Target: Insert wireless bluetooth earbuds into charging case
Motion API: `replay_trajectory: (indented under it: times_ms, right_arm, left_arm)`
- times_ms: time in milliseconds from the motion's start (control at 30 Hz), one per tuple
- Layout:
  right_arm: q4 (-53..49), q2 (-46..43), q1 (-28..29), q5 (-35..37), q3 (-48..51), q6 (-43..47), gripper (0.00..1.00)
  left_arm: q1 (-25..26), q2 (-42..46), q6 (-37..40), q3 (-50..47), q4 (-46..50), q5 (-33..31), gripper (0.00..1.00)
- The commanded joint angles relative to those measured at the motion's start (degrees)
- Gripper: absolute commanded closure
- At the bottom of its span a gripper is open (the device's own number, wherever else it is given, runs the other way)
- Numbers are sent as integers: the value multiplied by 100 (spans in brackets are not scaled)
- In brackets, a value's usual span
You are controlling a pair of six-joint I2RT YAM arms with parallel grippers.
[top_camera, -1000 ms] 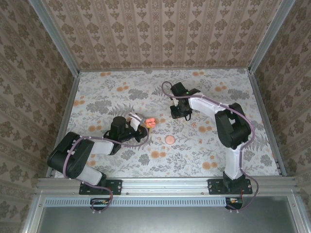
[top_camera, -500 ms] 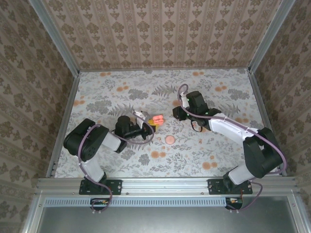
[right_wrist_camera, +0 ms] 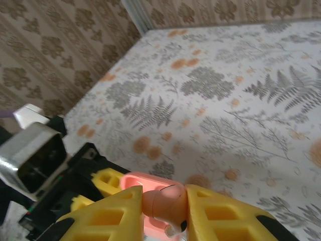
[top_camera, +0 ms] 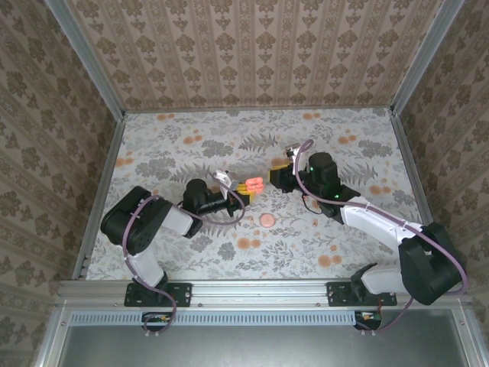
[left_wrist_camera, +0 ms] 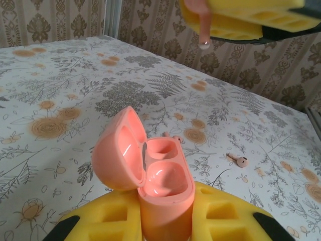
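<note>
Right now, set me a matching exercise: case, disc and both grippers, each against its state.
Things:
1. case
2. disc
3. left gripper
4. right gripper

States:
a. shut on an earbud, above the case
b. lid swung open
c. lying flat on the table
d. shut on the case

Pairs: 1-b, 2-c, 3-d, 4-a
</note>
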State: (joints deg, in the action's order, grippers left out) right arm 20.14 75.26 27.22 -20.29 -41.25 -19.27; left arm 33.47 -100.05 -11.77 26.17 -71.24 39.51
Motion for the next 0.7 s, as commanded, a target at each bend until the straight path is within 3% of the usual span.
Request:
replay_trajectory:
  times_ms: [0,667]
  right_arm:
    - [622,-148,74,-379,87,-176,76]
    - [947,686,582,-522,-398,-183,76]
  left_arm:
    - [45,269,-115,126,-267,129,84]
    - [45,512,-228,177,-259,180,84]
